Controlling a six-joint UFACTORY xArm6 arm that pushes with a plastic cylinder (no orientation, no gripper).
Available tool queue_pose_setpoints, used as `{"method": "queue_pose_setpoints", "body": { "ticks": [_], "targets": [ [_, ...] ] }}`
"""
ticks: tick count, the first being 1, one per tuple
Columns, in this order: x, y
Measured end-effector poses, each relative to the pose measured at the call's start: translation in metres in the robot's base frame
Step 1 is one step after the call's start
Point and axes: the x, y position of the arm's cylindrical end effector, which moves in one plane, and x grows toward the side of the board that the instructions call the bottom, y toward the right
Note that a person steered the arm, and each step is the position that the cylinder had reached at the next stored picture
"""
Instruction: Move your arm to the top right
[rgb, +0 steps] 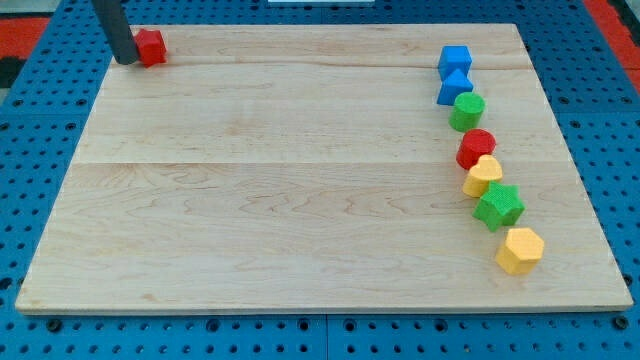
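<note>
My tip (127, 59) is at the board's top left corner, touching the left side of a red block (151, 46). Down the view's right side runs a curved line of blocks: a blue cube (455, 60), a blue block (455, 87), a green cylinder (467, 110), a red cylinder (476, 147), a yellow block (483, 175), a green star (498, 206) and a yellow hexagon (520, 249). My tip is far to the left of all of these.
The wooden board (280, 180) lies on a blue perforated table (30, 190). Its edges are near the view's borders on all sides.
</note>
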Motion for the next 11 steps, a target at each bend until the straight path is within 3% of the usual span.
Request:
{"method": "queue_pose_setpoints", "body": {
  "ticks": [3, 11],
  "targets": [
    [0.050, 0.033],
    [-0.018, 0.376]
  ]
}}
